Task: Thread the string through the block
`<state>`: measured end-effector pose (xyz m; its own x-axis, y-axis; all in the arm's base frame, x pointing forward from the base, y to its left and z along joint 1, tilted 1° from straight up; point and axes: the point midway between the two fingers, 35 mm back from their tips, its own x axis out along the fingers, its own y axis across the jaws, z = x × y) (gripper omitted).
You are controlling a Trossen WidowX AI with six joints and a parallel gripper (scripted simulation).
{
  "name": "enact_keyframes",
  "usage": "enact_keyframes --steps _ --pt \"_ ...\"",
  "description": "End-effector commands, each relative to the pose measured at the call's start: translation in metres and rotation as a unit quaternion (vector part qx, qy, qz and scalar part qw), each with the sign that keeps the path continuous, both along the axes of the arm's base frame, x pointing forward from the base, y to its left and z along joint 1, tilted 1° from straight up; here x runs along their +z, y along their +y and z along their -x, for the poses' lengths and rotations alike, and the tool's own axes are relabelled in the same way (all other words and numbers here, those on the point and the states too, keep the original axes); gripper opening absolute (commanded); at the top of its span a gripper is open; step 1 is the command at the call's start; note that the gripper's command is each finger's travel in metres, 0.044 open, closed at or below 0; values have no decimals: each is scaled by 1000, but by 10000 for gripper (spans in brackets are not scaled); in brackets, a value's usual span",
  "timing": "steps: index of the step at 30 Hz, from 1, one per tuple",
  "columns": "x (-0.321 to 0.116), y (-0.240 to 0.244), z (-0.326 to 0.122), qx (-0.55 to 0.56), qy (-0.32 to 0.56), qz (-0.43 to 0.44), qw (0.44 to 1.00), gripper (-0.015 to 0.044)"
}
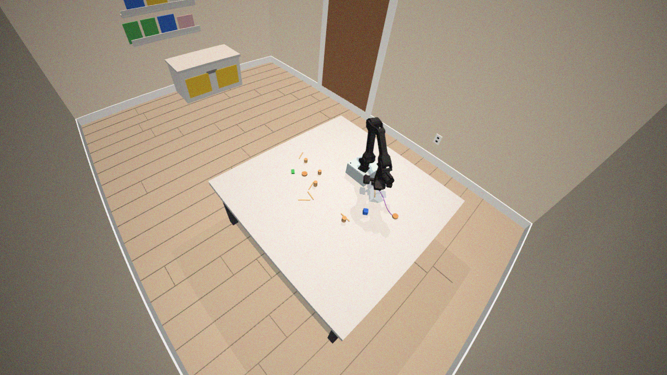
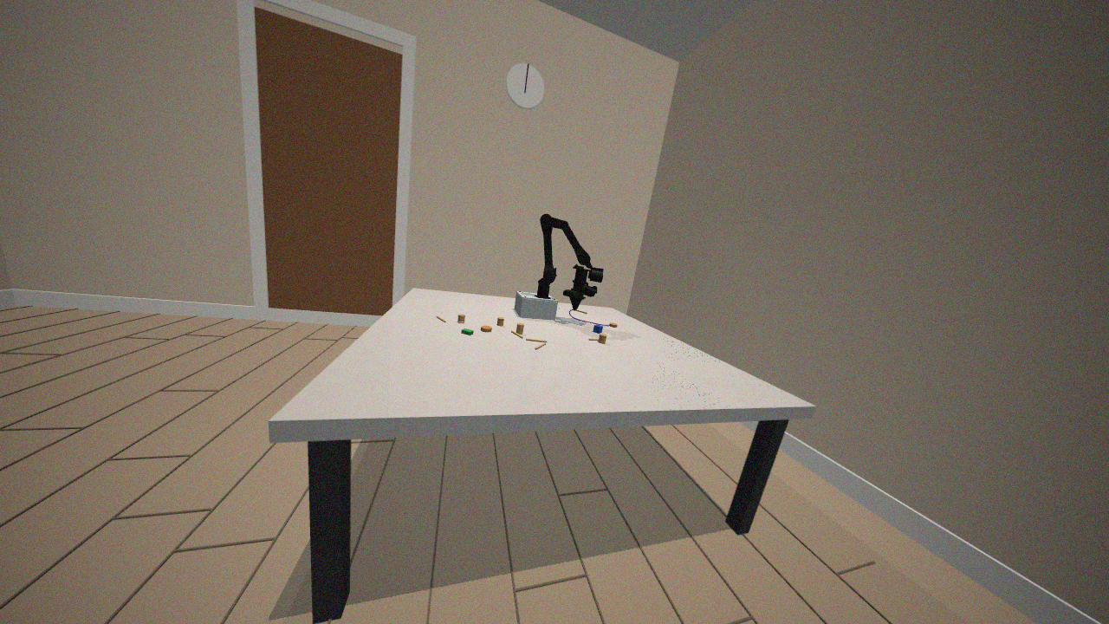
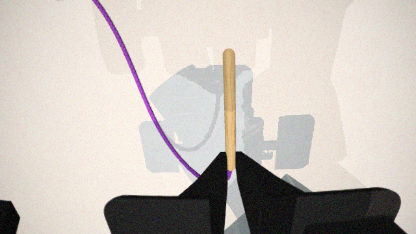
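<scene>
My gripper (image 1: pixel 375 188) (image 2: pixel 575 308) (image 3: pixel 230 157) is shut on the string-end stick (image 1: pixel 374 193) (image 2: pixel 581 312) (image 3: pixel 229 97), near its string end. The stick is above the table and points away from the fingers in the wrist view. The purple string (image 1: pixel 386 203) (image 2: pixel 586 319) (image 3: pixel 140 88) runs in a slack curve from behind the fingers to the round wooden button (image 1: pixel 395 215) (image 2: pixel 612 325) on the table. A small blue block (image 1: pixel 365 211) (image 2: pixel 598 328) sits beside the string; its hole cannot be made out. Button and block are outside the wrist view.
The arm's pale base box (image 1: pixel 355 173) (image 2: pixel 535 306) is behind the gripper. A short wooden peg (image 1: pixel 343 219) (image 2: pixel 602 339) stands by a loose stick near the blue block. Several loose sticks and pegs, an orange disc (image 1: pixel 304 173) and a green piece (image 1: pixel 293 171) lie farther off.
</scene>
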<state>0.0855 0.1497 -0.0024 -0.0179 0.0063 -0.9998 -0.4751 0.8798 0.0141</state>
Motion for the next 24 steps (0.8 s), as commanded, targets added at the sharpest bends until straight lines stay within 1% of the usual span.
enact_keyframes --steps 1,24 --pt "1 -4 6 -3 1 -2 1000 0" --pt "-2 -20 30 -3 2 -2 1000 0"
